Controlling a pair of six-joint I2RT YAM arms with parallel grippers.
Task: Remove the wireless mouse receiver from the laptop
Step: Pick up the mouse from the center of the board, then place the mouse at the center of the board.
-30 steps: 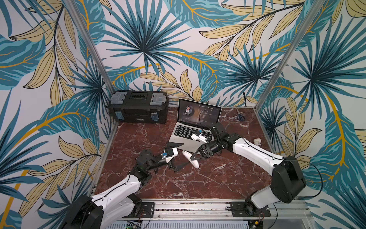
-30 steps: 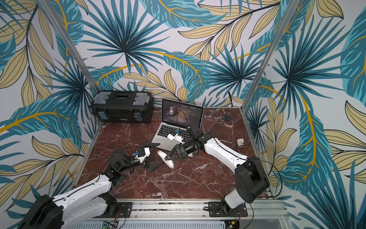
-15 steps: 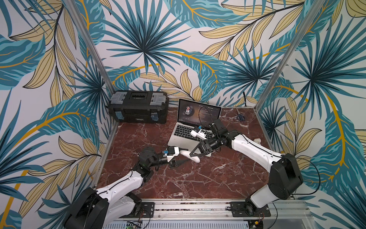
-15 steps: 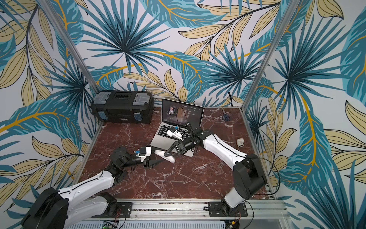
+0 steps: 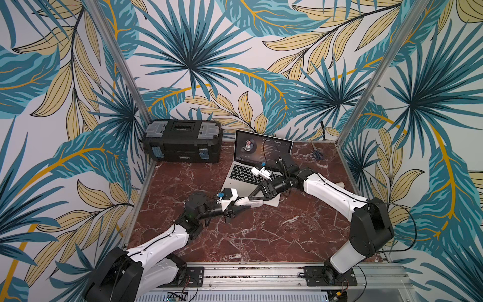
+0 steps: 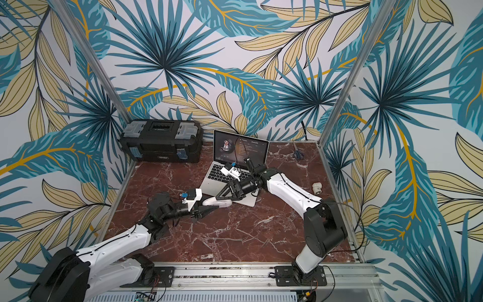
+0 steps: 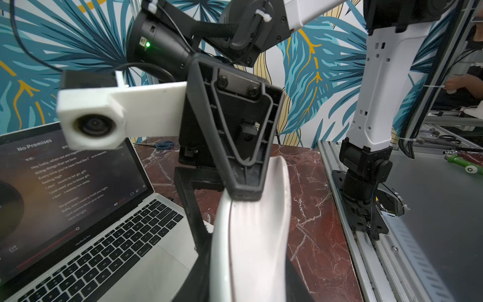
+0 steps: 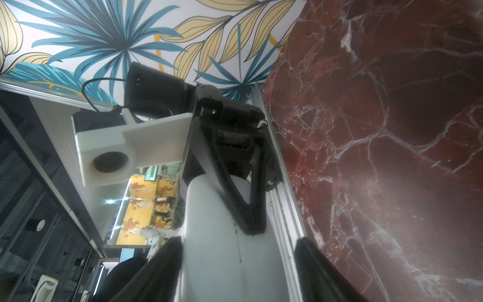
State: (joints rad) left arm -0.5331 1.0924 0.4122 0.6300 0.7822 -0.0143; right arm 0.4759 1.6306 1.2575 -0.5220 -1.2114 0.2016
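Left tool: clenched on one end of a pale silver-white, curved wireless mouse, which is held off the bench just in front of the laptop's front edge. Right tool: released, with the jaws standing apart around the mouse's other end, one finger touching it and a gap beside the other, over the laptop's front edge. Thin silver laptop with black keys: open, dark screen showing a round picture and lines of text, lying flat on the red-brown marble bench. Wireless mouse receiver: not made out in any view. The laptop's side edges are too small or hidden by the arms, so the receiver's place and its relation to either tool cannot be told. Progress, as judged: both tools are occupied with the mouse and neither is at a laptop port. No removal is evidenced, so gripping and pulling the receiver appear outstanding. Black plastic toolbox with grey latches: beside the laptop's screen, on the left arm's side.
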